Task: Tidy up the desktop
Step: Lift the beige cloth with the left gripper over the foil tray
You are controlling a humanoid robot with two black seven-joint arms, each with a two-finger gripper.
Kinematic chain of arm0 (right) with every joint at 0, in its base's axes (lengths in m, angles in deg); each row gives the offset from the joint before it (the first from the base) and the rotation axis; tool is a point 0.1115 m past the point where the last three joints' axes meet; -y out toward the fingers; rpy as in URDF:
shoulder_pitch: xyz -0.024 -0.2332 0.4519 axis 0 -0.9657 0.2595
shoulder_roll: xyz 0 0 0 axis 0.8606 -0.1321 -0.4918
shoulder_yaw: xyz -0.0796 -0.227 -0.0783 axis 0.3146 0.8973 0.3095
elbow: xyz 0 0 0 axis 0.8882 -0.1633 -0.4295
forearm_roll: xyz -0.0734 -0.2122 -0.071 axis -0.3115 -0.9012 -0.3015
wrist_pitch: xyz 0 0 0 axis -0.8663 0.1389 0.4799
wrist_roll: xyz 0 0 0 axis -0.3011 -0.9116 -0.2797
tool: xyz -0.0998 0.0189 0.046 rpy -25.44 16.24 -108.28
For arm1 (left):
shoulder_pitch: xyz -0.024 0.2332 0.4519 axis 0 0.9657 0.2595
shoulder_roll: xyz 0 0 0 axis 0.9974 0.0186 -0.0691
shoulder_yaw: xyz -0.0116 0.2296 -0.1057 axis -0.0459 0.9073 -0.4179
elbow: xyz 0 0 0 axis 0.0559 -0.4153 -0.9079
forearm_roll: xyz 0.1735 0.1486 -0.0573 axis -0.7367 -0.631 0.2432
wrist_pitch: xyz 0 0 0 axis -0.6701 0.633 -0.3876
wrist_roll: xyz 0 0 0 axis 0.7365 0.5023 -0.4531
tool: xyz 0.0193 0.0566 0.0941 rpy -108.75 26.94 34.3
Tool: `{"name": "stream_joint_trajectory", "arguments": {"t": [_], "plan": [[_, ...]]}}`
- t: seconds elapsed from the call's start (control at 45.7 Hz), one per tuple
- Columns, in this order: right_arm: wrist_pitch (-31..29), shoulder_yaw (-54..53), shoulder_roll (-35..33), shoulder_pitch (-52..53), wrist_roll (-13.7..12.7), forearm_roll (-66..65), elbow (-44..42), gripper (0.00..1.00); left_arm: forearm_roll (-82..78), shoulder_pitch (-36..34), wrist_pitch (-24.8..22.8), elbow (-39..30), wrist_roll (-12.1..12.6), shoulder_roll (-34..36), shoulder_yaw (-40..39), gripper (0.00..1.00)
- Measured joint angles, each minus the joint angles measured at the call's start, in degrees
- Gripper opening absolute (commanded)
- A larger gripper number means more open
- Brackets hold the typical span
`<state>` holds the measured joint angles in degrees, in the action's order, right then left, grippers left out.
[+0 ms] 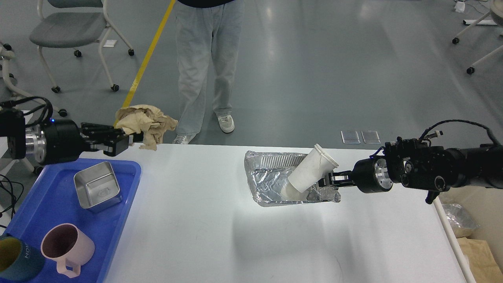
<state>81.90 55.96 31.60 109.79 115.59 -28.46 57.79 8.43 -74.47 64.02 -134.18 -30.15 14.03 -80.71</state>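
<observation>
The white desktop [220,228] fills the lower middle of the head view. My left gripper [133,138] is shut on a crumpled tan cloth [147,122] and holds it above the desktop's far left edge. A crumpled foil tray [271,177] is lifted and tilted above the desktop's middle right. A white paper cup [312,169] leans in it, rim up to the right. My right gripper [328,179] is shut on the foil tray's right rim, next to the cup.
A blue plastic tray [59,200] at the left holds a square steel dish [97,186], a pink mug [67,247] and a dark teal cup [15,259]. A person [206,67] stands beyond the far edge. A bin with a bag [463,224] is at the right.
</observation>
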Motion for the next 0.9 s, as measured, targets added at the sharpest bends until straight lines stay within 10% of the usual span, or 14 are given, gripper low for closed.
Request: {"name": "stream_joint_trajectory", "arguments": {"t": [0.547, 0.897], "plan": [[-0.2, 0.1, 0.2, 0.6, -0.1, 0.1, 0.0, 0.0, 4.7, -13.1, -10.1, 0.7, -3.6, -5.4, 0.5, 0.0], [-0.1, -0.6, 0.2, 0.8, 0.0, 0.1, 0.0, 0.0, 5.0, -12.1, -9.8, 8.2, -3.7, -24.8, 5.8, 0.0]]}}
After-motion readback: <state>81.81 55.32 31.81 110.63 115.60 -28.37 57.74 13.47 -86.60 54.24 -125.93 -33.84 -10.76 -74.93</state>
